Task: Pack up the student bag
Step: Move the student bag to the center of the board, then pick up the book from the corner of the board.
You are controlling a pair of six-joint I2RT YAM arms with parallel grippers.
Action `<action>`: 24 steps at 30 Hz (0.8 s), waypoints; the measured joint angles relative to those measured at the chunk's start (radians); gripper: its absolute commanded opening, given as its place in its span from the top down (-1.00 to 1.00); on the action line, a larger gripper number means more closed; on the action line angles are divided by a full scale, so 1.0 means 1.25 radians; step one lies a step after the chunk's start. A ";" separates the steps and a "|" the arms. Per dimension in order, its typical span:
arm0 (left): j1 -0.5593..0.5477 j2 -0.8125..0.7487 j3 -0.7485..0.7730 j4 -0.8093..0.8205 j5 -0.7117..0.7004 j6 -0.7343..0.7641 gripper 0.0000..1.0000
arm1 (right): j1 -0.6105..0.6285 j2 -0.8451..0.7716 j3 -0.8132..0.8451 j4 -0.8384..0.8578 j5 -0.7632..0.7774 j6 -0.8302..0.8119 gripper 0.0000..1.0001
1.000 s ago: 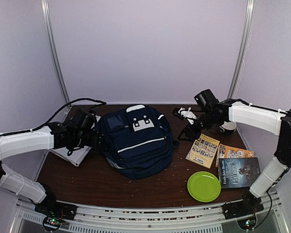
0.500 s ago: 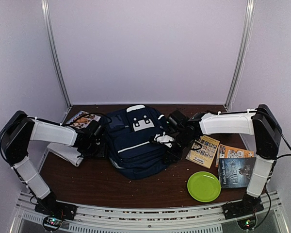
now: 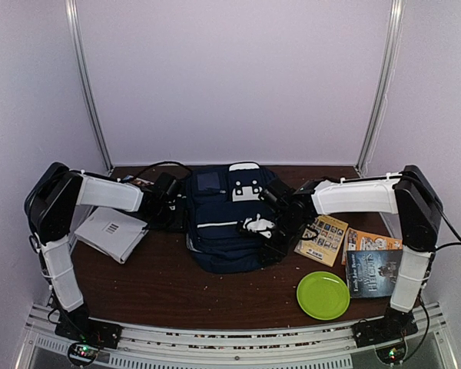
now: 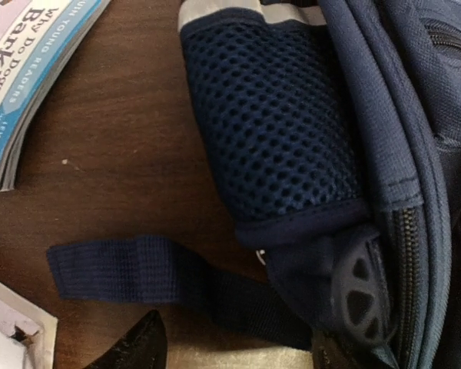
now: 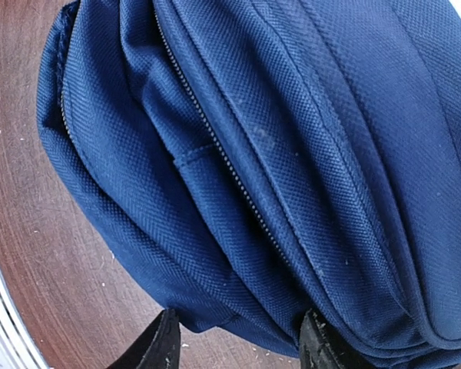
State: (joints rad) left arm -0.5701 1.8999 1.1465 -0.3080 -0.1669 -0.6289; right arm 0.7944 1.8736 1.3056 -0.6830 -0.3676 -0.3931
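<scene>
The student bag (image 3: pixel 224 223) is a navy blue backpack with a white stripe and a white top patch, lying flat in the middle of the table. My left gripper (image 3: pixel 177 209) is at the bag's left side. In the left wrist view it (image 4: pixel 234 357) is open, its jaws on either side of a dark strap (image 4: pixel 138 269) below the mesh side pocket (image 4: pixel 276 131). My right gripper (image 3: pixel 266 234) is at the bag's right lower side. In the right wrist view it (image 5: pixel 242 350) is open, with the bag's bottom edge (image 5: pixel 215 231) between its fingers.
A white booklet (image 3: pixel 111 232) lies left of the bag. A blue-edged book (image 4: pixel 31 69) lies by the left gripper. To the right are a yellow book (image 3: pixel 323 240), an orange book (image 3: pixel 375 242), a dark book (image 3: pixel 379 273) and a green plate (image 3: pixel 323 295).
The bag has shifted right and back and now lies squarer. The left arm has folded in to the bag's left side. The right arm came from the back right to the bag's right side.
</scene>
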 measured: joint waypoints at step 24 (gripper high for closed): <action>-0.023 -0.484 -0.128 -0.023 0.136 0.210 -0.38 | -0.451 -0.558 -0.192 -0.191 0.002 -0.113 -0.12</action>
State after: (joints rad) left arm -0.5983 1.2949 0.9863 -0.3363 0.0032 -0.3660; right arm 0.2306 1.1763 1.0657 -0.9222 -0.3645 -0.5343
